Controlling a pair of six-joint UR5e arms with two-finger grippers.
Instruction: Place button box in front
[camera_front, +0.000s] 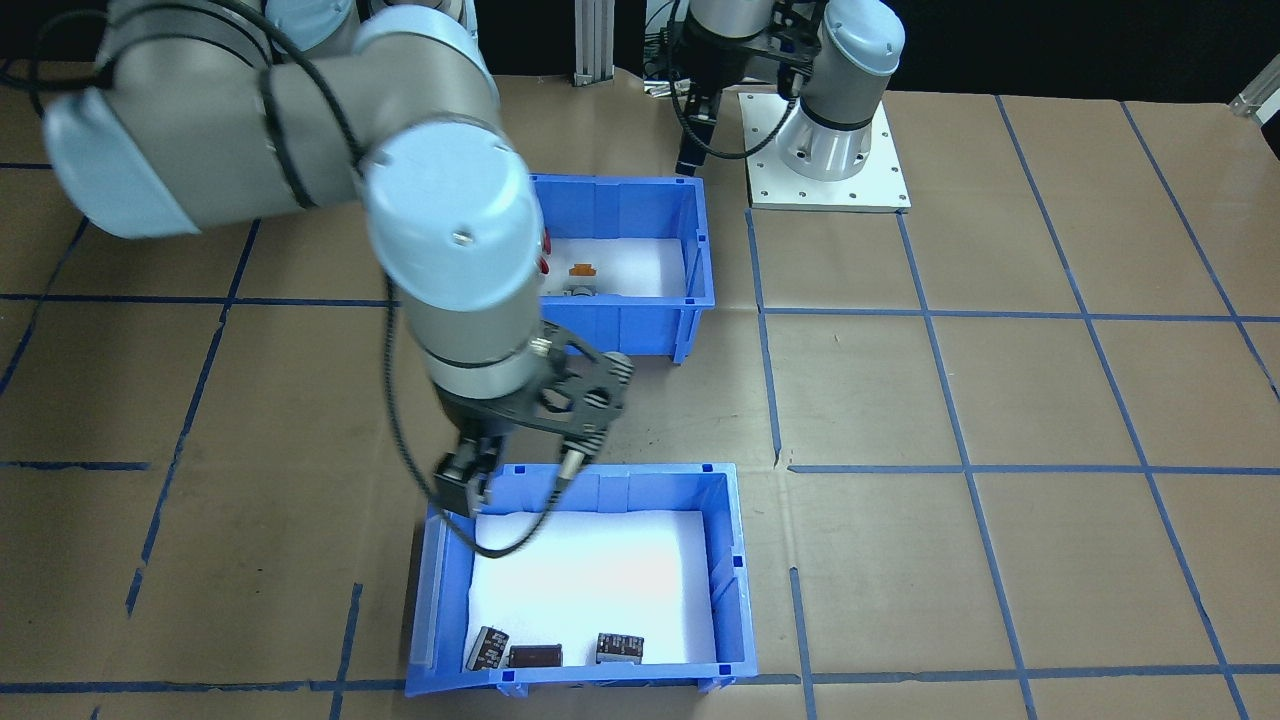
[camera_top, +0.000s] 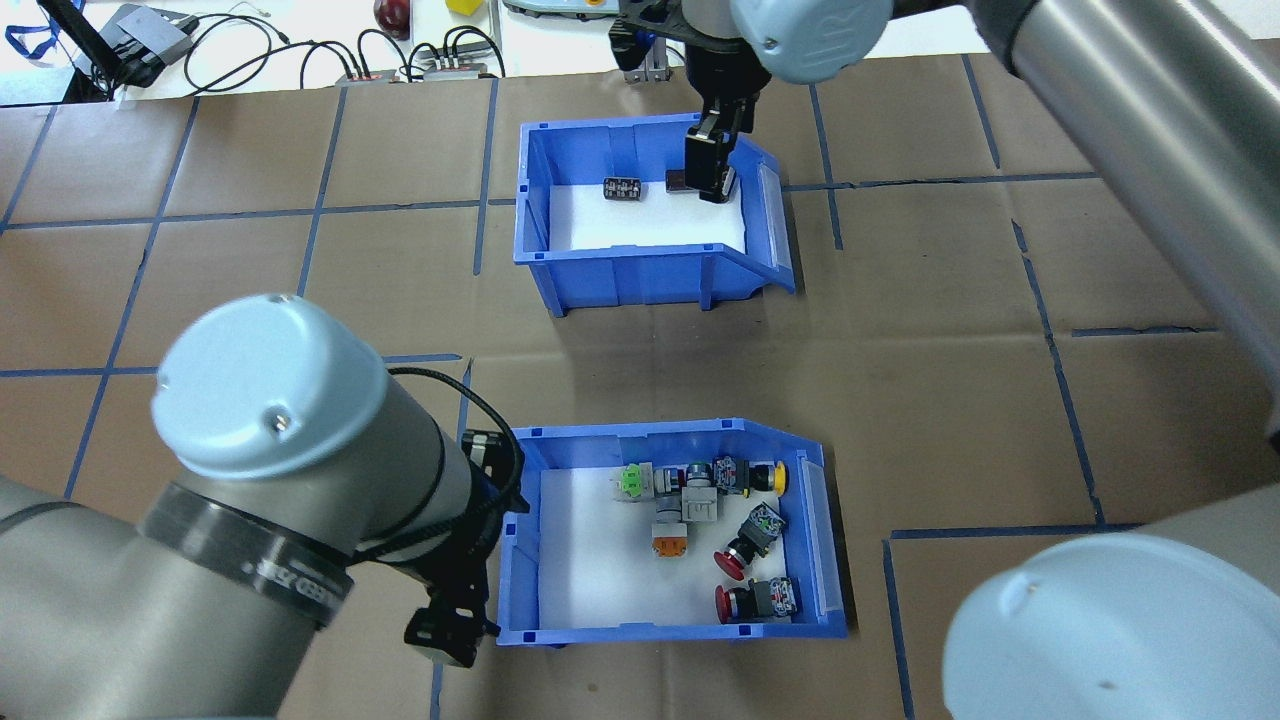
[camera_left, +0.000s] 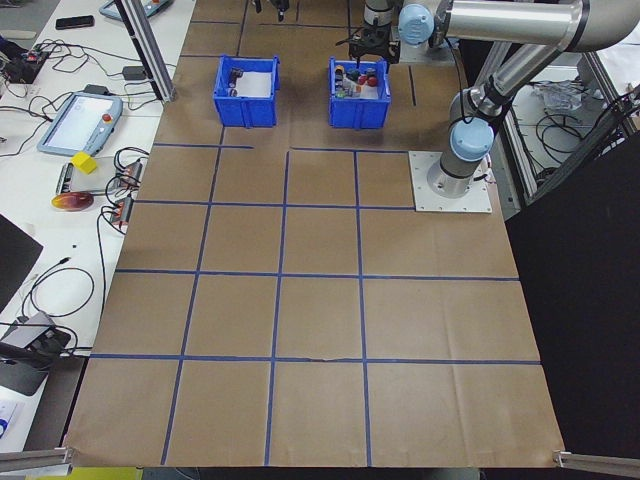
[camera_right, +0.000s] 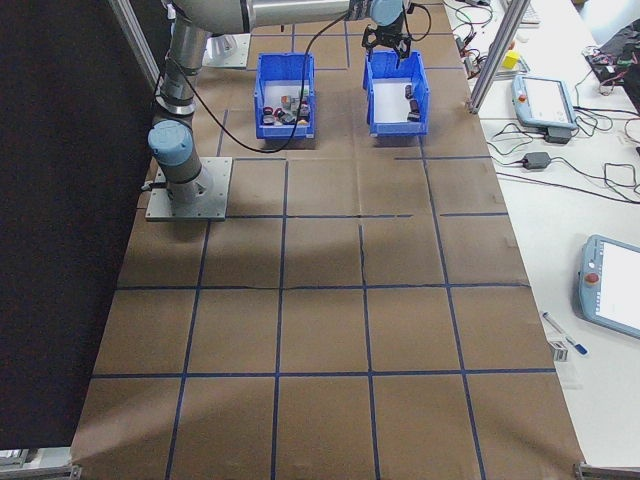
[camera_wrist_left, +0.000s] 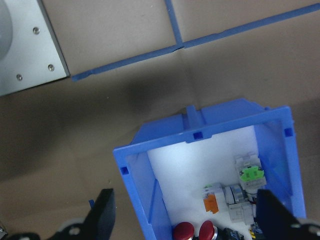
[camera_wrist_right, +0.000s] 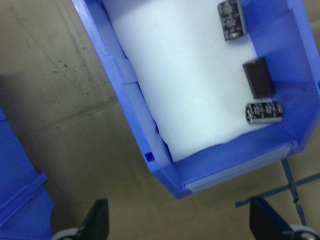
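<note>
2nd blue bin (camera_top: 640, 270) on brown counter (camera_top: 1000, 330) w/ blue tape grid; three small black blocks (camera_front: 548, 650) inside on its white foam.

Left gripper (camera_wrist_left: 182, 212) pointing down, jaws spread wide, holding nothing. Right gripper (camera_wrist_right: 177, 220) likewise wide open and empty, wrist angled downward, arm stretched far forward from its base.

Both arms are silver-grey tubes with pale blue joint caps (camera_top: 268, 380), black cables (camera_front: 400, 440) looped alongside, and black tools (camera_front: 465, 480).
</note>
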